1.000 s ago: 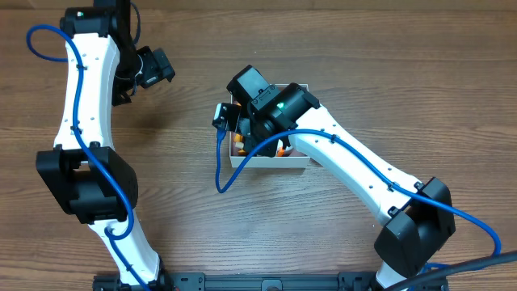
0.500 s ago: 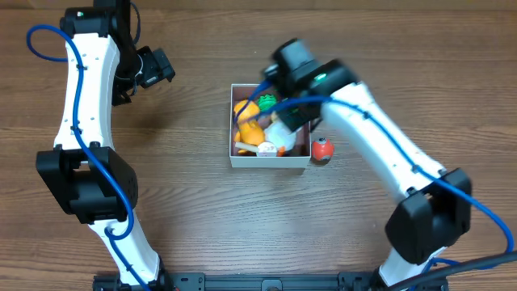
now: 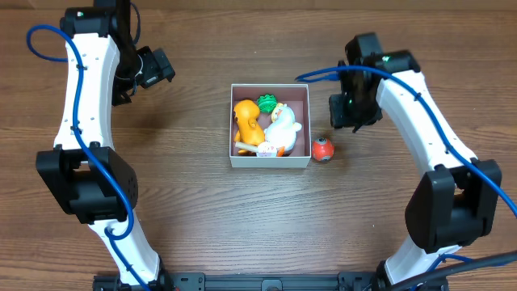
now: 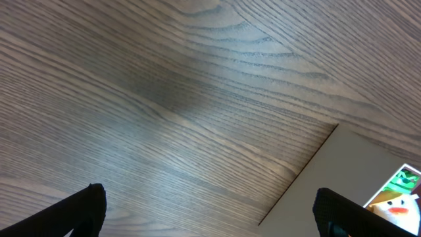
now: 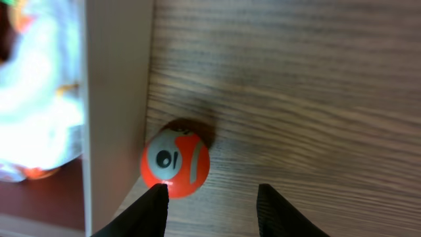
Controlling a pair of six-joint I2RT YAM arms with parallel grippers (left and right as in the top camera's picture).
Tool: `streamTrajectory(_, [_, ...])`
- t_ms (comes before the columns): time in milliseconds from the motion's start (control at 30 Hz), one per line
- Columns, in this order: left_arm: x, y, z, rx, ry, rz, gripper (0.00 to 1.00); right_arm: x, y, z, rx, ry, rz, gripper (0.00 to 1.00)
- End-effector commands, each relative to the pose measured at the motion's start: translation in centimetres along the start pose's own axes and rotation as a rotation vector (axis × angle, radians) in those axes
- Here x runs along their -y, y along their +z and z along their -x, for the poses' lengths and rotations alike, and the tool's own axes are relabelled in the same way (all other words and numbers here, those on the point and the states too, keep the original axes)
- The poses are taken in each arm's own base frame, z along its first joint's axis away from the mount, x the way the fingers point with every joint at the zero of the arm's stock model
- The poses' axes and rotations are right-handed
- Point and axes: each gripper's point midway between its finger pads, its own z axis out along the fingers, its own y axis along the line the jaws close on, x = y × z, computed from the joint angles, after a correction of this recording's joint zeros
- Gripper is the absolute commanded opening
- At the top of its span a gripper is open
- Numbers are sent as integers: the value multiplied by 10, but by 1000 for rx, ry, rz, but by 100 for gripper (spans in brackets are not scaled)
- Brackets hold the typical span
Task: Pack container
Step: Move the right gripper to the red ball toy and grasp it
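Observation:
The container [image 3: 296, 91] is a small square box with white walls and a maroon inside, at the table's middle. It holds an orange toy [image 3: 246, 121], a green toy [image 3: 266, 103] and a white duck-like toy [image 3: 283, 128]. A small red-orange ball [image 3: 322, 149] lies on the table touching the box's right wall; it also shows in the right wrist view [image 5: 175, 162]. My right gripper [image 3: 346, 113] is open and empty just above and right of the ball, its fingertips [image 5: 212, 193] straddling bare wood beside the ball. My left gripper [image 3: 155, 67] is open and empty at the far left [image 4: 210, 209].
The container's white wall [image 5: 115, 99] runs down the left of the right wrist view. A corner of the container [image 4: 355, 171] shows at the lower right of the left wrist view. Bare wood table [image 3: 202, 218] surrounds the box.
My right arm has swung from over the container to its right side, uncovering the toys inside. The red-orange ball now shows by the box's right wall. The left arm has not moved.

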Motion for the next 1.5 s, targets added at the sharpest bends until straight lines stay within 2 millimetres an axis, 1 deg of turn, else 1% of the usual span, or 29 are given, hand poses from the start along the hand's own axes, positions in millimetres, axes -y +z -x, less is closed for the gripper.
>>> streamTrajectory(0, [0, 1, -1, -3, -7, -2, 100, 1, 37, -18, -34, 87, 12, 46])
streamTrajectory(133, [0, 1, -1, -3, -7, -2, 100, -4, 62, -26, -32, 94, 60, 48])
streamTrajectory(267, [0, 1, -1, -3, -7, -2, 100, -6, 74, -29, -22, 110, 81, 50])
streamTrajectory(300, [0, 1, -1, -3, -7, -2, 100, -8, 75, -29, -19, 110, 89, 50])
streamTrajectory(400, [0, 1, -1, -3, -7, -2, 100, -9, 77, -28, -13, 108, 99, 57])
streamTrajectory(567, [1, 1, -2, -4, -4, -2, 100, -12, 77, -29, -16, 108, 115, 60])
streamTrajectory(733, [1, 1, -1, -4, -4, -2, 100, -12, 77, -29, -15, 105, 118, 70])
streamTrajectory(800, [1, 1, -2, -4, -4, -2, 100, -11, 77, -27, -9, 108, 119, 72])
streamTrajectory(1033, [1, 1, -1, -4, -4, -2, 100, -15, 76, -25, -5, 112, 156, 72])
streamTrajectory(1133, [1, 1, -2, -4, -4, -2, 100, -19, 75, -28, -16, 114, 177, 65])
streamTrajectory(1200, [1, 1, -2, -4, -4, -2, 100, -19, 75, -30, -27, 116, 176, 64])
streamTrajectory(1467, [1, 1, -1, -4, -4, -2, 100, -19, 74, -45, -88, 126, 171, 64])
